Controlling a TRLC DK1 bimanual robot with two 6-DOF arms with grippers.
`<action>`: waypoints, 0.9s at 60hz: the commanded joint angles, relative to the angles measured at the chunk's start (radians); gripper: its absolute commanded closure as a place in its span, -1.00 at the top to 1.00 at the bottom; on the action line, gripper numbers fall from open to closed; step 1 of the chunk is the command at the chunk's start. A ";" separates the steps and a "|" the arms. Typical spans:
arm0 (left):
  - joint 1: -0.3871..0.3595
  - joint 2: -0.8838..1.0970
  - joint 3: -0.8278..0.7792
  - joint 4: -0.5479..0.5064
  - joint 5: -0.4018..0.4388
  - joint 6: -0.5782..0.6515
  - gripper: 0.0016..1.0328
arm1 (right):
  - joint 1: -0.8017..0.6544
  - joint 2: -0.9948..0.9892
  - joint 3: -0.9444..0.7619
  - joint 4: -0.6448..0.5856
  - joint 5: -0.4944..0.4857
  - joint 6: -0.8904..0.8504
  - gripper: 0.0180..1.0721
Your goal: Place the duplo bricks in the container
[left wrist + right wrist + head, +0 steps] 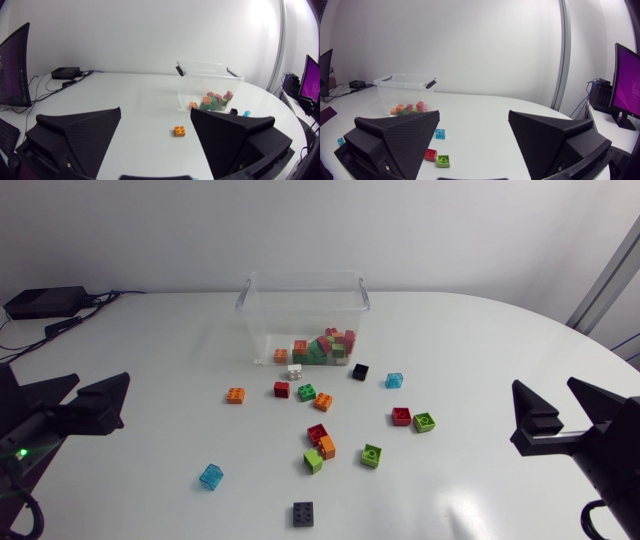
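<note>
The container stands near the far edge of the desk, about midway along it, with a heap of bricks inside against its near wall. Before it, loose bricks lie scattered on the desk, the outermost brick close to the near edge. The left pincer is at the left edge and the right pincer at the right edge, with the scatter between them.

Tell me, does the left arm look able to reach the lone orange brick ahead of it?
Probably yes: the left hand is open, and only bare table lies between it and the orange brick.
</note>
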 commanded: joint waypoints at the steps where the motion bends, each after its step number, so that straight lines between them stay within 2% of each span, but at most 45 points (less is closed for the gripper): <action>1: -0.010 0.116 0.083 -0.060 -0.003 -0.024 0.83 | 0.005 0.090 0.064 0.014 0.006 0.039 0.92; 7: -0.013 0.287 0.194 -0.204 -0.004 -0.013 0.83 | 0.005 0.171 0.114 0.001 0.006 0.048 0.91; 15: -0.023 0.451 0.297 -0.343 -0.003 0.041 0.83 | 0.021 0.240 0.162 -0.020 0.008 0.065 0.91; 19: -0.046 0.534 0.344 -0.409 0.032 0.117 0.83 | 0.027 0.284 0.191 -0.048 0.014 0.069 0.91; 26: -0.053 0.658 0.406 -0.506 0.080 0.140 0.83 | 0.030 0.378 0.275 -0.138 0.035 0.085 0.91; 38: -0.158 0.787 0.452 -0.587 0.080 0.133 0.83 | 0.030 0.550 0.415 -0.316 0.040 0.082 0.91; 48: -0.229 0.902 0.455 -0.587 0.080 0.136 0.82 | 0.079 0.634 0.473 -0.411 0.014 0.051 0.91; 54: -0.261 0.958 0.459 -0.586 0.080 0.134 0.66 | 0.080 0.663 0.502 -0.473 -0.051 0.011 0.91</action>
